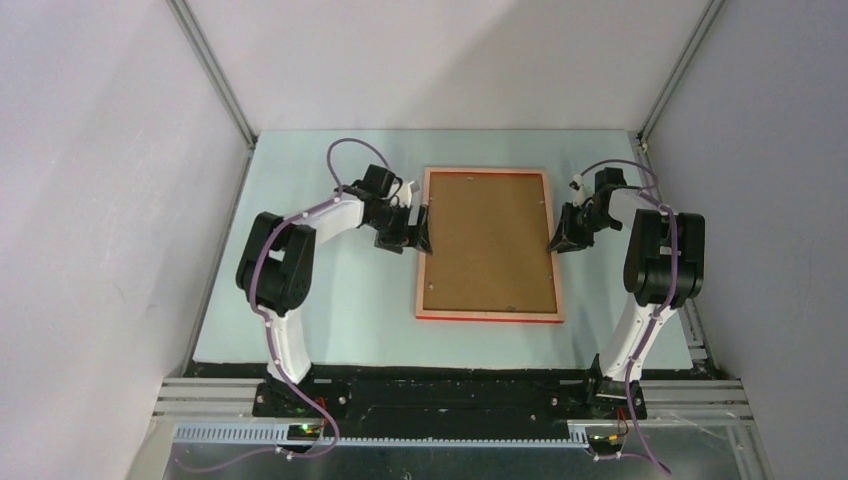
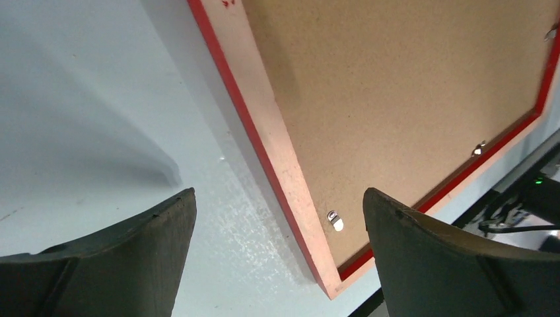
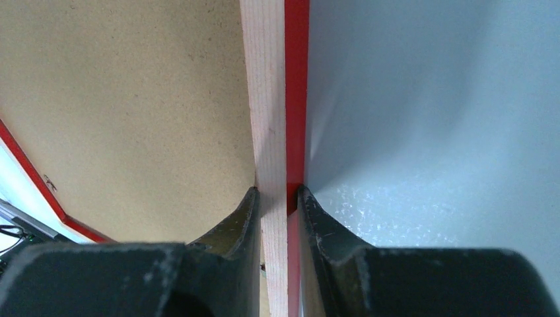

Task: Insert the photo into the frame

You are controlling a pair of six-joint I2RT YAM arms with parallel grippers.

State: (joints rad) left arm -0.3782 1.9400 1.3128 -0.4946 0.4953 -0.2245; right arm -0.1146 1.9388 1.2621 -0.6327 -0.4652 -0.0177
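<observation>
The frame [image 1: 489, 314] lies back-up in the middle of the table [image 1: 330, 320], with the brown backing board [image 1: 490, 240] seated inside it. My right gripper [image 3: 277, 195] pinches its right rail, pale wood against one finger and red edge against the other. My left gripper [image 2: 279, 198] stands spread wide astride the left rail, near a metal clip [image 2: 335, 220], gripping nothing.

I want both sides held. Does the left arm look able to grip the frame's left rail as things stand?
Probably yes: the left pincer stands open astride the left rail of the frame, with nothing else in between.
</observation>
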